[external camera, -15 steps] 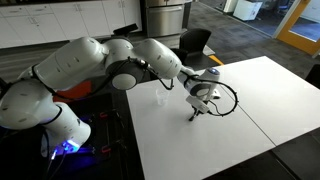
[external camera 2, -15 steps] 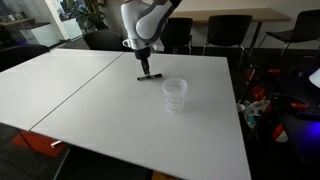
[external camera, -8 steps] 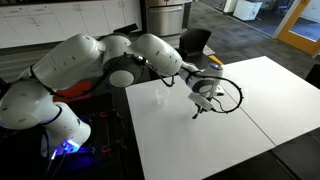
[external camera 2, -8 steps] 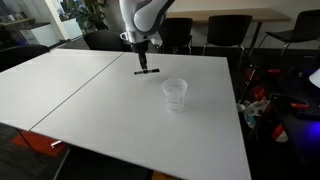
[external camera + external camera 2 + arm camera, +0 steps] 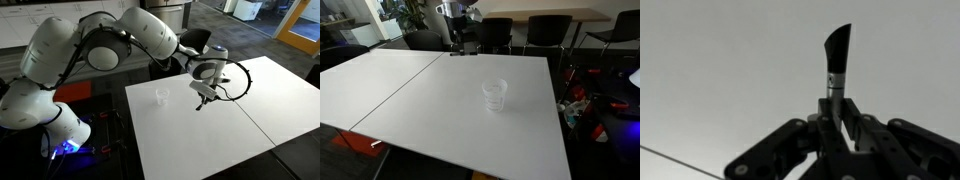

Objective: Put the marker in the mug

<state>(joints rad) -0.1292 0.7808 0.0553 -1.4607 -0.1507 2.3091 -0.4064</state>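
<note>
I've got bare tabletop all round the mug, so approach from any side or straight down is open. Gripper, clamped on the marker, hangs over the middle of the table, well apart from the mug, w/ clear air btwn them. Chairs crowd behind the far edge. Cable loop bulges beside the wrist.

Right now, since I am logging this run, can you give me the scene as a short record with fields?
marker: thin black marker, clamped in the jaws near its middle, both ends sticking out
jaws: shut on the marker
mug: small clear cup, upright on the white table, looks empty
marker to mug: apart, with the marker held off to one side of the cup
task state: marker not yet in the cup
</note>
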